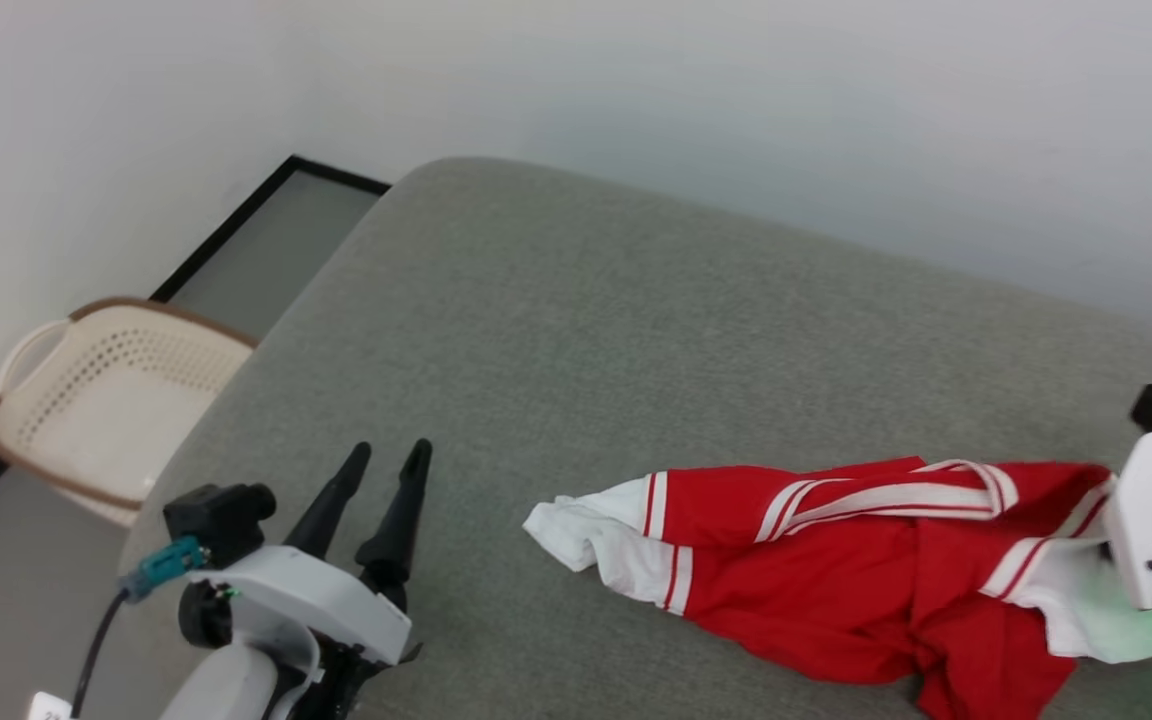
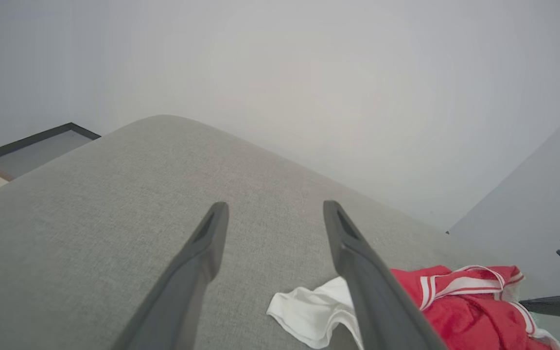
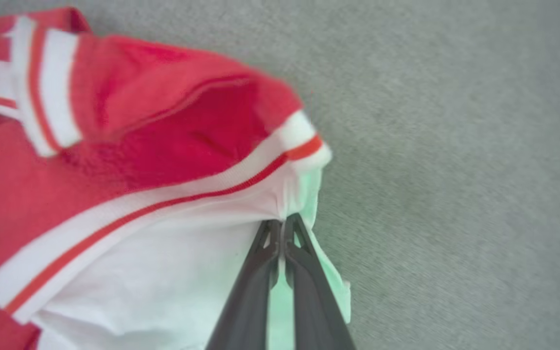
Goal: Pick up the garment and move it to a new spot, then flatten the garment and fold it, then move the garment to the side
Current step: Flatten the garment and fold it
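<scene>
Grey and wide, the cushion (image 1: 556,300) runs ahead of us to a pale wall, with a cream laundry basket (image 1: 106,390) on the floor off to our left. We judge that we are at the very first step, the pick-up: the shirt (image 1: 836,570) lies crumpled in a long heap on the right part of the cushion, not yet lifted, flattened or folded. Our right claw (image 3: 282,226) is clamped on the white sleeve cloth at the shirt's right end, its two fingers pressed nearly tip to tip with a pinch of fabric bunched between them. Our left claw (image 1: 391,450) is over bare cushion, apart from the shirt's other sleeve, its fingers spread wide and holding nothing. Next, as we see it, the right arm needs to rise and carry the shirt across to a fresh spot, gently enough that the thin pinch does not slip; the left claw could take the far sleeve to share the load
</scene>
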